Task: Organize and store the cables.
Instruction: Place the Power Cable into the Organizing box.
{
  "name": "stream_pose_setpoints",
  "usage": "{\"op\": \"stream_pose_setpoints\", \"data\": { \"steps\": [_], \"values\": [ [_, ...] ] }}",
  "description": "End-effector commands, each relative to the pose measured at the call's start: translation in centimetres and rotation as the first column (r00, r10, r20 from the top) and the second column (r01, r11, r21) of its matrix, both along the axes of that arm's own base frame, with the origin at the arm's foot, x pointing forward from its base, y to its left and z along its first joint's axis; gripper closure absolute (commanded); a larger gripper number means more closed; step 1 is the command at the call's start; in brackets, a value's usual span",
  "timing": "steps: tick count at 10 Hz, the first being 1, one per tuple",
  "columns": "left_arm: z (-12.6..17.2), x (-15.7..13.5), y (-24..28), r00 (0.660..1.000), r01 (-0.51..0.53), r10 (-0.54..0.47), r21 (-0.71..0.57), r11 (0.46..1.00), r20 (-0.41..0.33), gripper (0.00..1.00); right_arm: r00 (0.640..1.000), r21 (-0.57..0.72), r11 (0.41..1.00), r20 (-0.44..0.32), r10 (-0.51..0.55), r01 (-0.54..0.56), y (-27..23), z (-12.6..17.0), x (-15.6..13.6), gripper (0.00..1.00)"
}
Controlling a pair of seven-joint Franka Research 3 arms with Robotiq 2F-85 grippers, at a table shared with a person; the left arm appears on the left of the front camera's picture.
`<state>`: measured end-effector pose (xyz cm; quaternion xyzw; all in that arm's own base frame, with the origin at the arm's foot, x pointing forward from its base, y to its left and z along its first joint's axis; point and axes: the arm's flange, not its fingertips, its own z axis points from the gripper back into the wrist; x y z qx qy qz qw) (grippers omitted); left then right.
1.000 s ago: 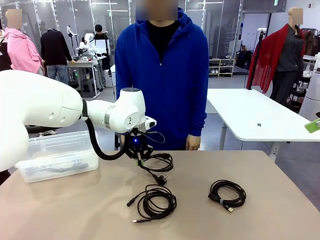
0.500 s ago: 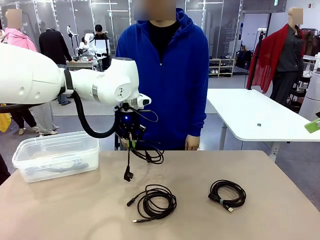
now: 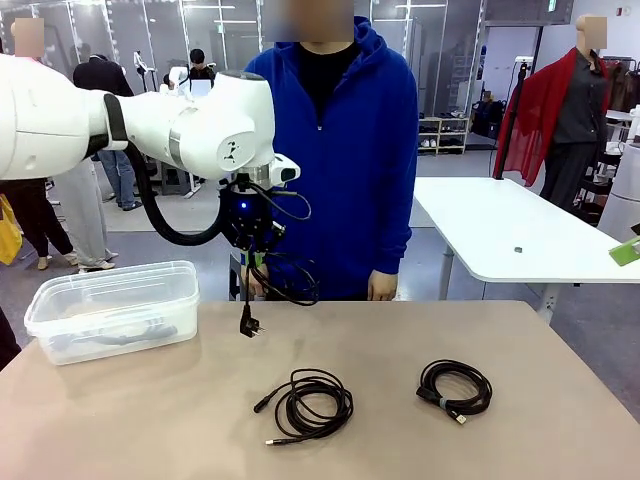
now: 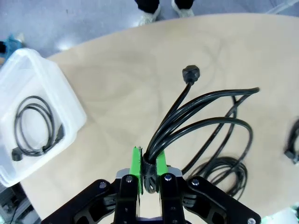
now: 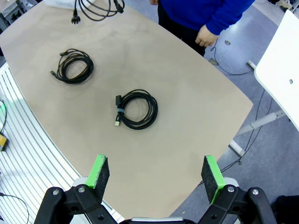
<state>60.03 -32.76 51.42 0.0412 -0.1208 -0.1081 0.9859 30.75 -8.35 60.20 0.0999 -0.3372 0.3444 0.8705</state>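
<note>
Big tan table with rounded corners. Over at its left end sits a clear plastic box, no lid on it. A person in a blue hoodie stands right up against the far edge, and from above you can see their white sneakers on the grey floor. Behind and to the right is a white table with some tiny dark thing on it, can't tell what.

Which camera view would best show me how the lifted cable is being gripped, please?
The left wrist view: the lifted cable is seen close up, its strands pinched between the left arm's shut jaws. The front view shows it hanging with a plug dangling; the right wrist view catches it small, cut off at the top edge.
</note>
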Motion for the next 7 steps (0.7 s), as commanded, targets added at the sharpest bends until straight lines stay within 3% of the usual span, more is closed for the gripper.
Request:
{"op": "stream_pose_setpoints", "data": {
  "steps": [1,2,3,7],
  "values": [
    [0.3,-1.7,0.9,0.999,0.038,-0.038,0.002,0.999,0.036,1.00,1.000,0.003,1.000,0.002,0.008,-0.008,-0.1,-0.1,0.0,0.00],
    [0.4,-1.8,0.6,0.997,0.078,-0.077,-0.008,0.997,0.018,1.00,1.000,0.003,1.000,0.002,0.008,-0.008,-0.1,-0.1,0.0,0.00],
    [0.8,-0.6,-0.1,1.000,0.010,-0.010,0.003,1.000,0.013,1.00,1.000,0.003,1.000,0.002,0.008,-0.008,-0.1,-0.1,0.0,0.00],
    [0.8,-0.6,-0.1,1.000,0.010,-0.010,0.003,1.000,0.013,1.00,1.000,0.003,1.000,0.002,0.008,-0.008,-0.1,-0.1,0.0,0.00]
  ]
}}
